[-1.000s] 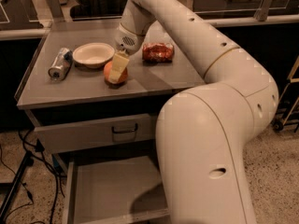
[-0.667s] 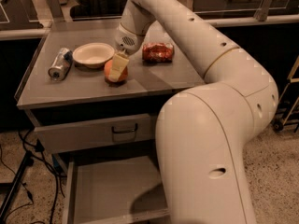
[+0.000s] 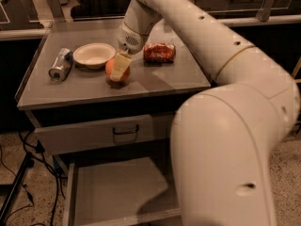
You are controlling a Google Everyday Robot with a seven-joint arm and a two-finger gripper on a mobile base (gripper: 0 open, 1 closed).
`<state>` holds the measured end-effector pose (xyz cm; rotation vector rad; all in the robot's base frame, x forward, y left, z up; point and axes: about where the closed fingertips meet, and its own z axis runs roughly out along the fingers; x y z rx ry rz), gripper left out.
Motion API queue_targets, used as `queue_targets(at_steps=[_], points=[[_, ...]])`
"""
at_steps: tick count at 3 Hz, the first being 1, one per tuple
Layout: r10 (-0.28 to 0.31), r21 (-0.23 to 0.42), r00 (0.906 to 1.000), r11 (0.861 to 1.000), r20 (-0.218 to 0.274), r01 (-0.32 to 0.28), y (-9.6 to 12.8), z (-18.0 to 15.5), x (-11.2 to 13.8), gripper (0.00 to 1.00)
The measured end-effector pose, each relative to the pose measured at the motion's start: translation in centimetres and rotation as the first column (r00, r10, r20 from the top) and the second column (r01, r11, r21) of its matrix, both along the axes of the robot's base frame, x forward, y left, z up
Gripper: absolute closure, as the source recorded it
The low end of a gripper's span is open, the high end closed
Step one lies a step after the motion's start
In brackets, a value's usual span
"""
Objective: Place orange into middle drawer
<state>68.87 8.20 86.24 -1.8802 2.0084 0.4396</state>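
Across the right half of the frame looms the big white arm [image 3: 225,126], reaching up and over to the upper left. Under it sits the grey table [image 3: 160,81], and at the bottom of the frame the middle drawer [image 3: 117,192] is pulled right out, its floor bare and waiting. Between the two is a closed drawer front [image 3: 94,134] with its dark handle. Up on the table we have a white bowl [image 3: 94,54], a red snack bag [image 3: 159,52] to its right and a can [image 3: 60,64] lying on its side at far left. And there's the orange [image 3: 109,68], resting on the table just in front of the bowl, with the gripper [image 3: 118,72] down right on top of it, a pale part of it lying across the fruit's front. It has closed on the orange. My read: this is the grasp, and doing it well means a firm, centred hold on a round, smooth fruit that will roll if nudged. After that, lift straight up to clear the bowl before swinging forward past the table edge and down into the drawer. Against a second ago, the arm has shifted to the right and the gripper has closed; orange, bowl, bag and can all sit where they were, and the gripper stays planted at the fruit.
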Motion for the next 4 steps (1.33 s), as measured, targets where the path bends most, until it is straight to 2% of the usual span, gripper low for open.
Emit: queue_targets(at_steps=[1,2,3,4], points=[[-0.034,0.045,0.9895,0.999,0.141,0.028,-1.8,3.5,-2.1,1.00],[-0.052,0.079,0.9746,0.996,0.218,0.036,-3.5,5.0,-5.5,1.00],[-0.056,0.100,0.9738,0.994,0.221,0.035,-5.6,3.8,-9.3,1.00],[-0.063,0.108,0.9728,0.993,0.223,0.040,-6.0,3.4,-8.8,1.00]])
